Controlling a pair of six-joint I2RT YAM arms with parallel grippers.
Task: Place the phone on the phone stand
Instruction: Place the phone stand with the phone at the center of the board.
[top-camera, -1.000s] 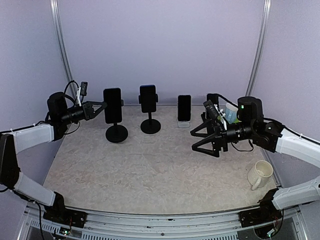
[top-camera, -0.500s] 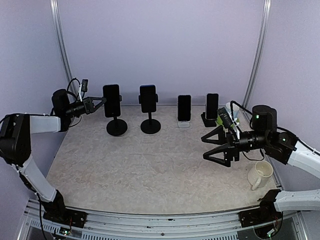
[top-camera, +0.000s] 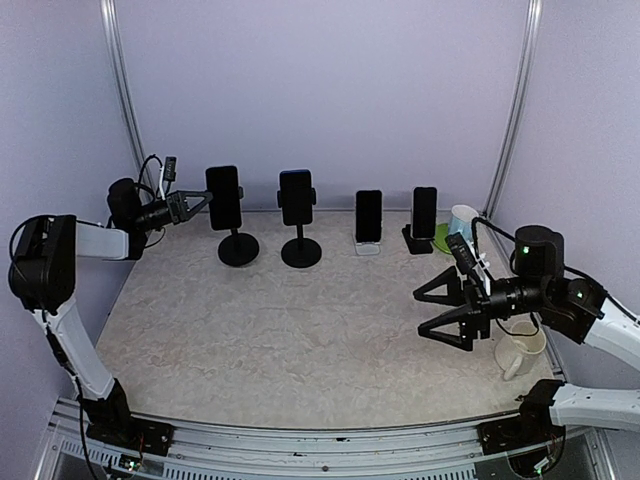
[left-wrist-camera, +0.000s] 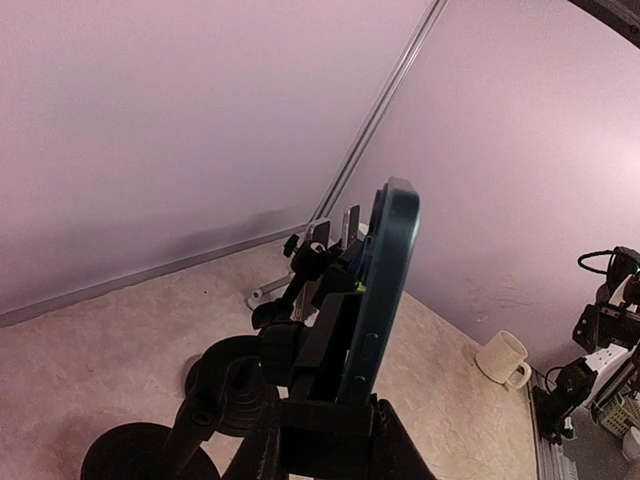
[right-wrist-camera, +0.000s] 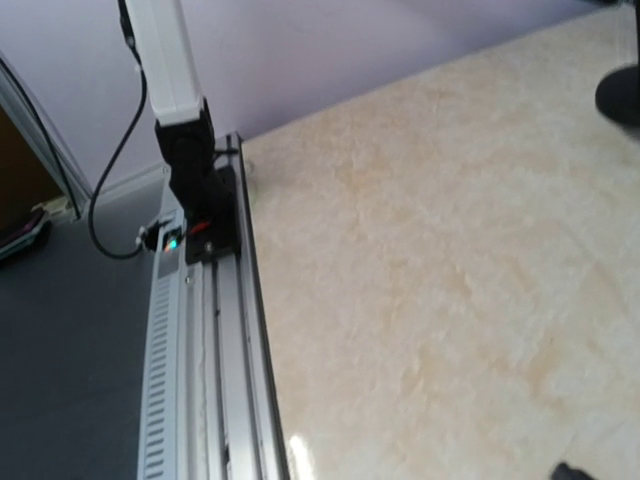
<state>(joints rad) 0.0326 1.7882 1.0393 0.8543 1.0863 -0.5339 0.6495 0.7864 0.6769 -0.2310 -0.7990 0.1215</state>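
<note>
- The left pincer (top-camera: 204, 201) is clenched on the side edge of the leftmost phone (top-camera: 223, 198), at the far left of the table (top-camera: 300, 340).
- That phone stands upright in the clamp of a black round-base stand (top-camera: 238, 250), with the stand's base down on the table.
- In the left wrist view the phone shows edge-on, in a dark blue case.
- The right pincer (top-camera: 420, 316) is released, its jaws spread wide around nothing, above the table just beside a white mug (top-camera: 522, 348).
</note>
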